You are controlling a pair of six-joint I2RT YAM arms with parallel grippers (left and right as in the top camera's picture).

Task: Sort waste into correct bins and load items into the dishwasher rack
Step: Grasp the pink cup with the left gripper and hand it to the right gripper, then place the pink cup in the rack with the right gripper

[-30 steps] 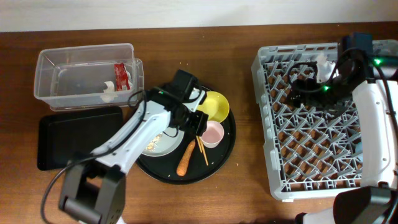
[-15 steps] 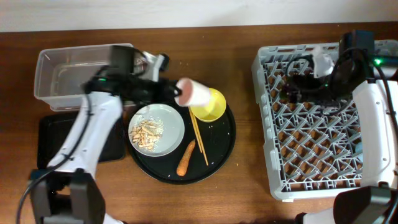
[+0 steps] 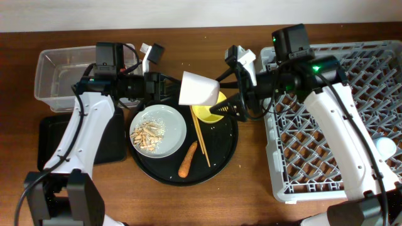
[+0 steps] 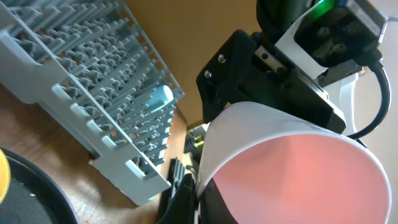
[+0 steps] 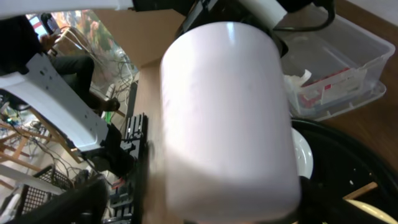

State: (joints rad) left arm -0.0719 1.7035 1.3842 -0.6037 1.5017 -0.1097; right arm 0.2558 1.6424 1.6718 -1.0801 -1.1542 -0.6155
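The pink cup [image 3: 200, 88] hangs on its side in the air above the yellow bowl [image 3: 210, 114]. My left gripper [image 3: 178, 88] is shut on the cup's rim, with the thin wall [image 4: 208, 155] pinched between its fingers [image 4: 186, 202]. My right gripper [image 3: 223, 103] stands open, its fingers [image 5: 93, 199] on either side of the cup's base [image 5: 230, 106]. Whether they touch it I cannot tell. The grey plate [image 3: 177, 120] carries food scraps [image 3: 147, 133]. Beside it lie the chopsticks [image 3: 201, 138] and the carrot [image 3: 187, 160].
All these lie on a round black tray [image 3: 223, 157]. The clear tub [image 3: 59, 78] at far left holds a red wrapper [image 5: 323, 84] and tissue [image 5: 300, 79]. The black tray bin [image 3: 53, 141] lies in front of it. The dishwasher rack [image 3: 326, 144] at right holds a blue cup [image 3: 383, 145].
My left gripper shut on the pink cup and lifted it off the round tray. My right arm swung from the rack over to the cup.
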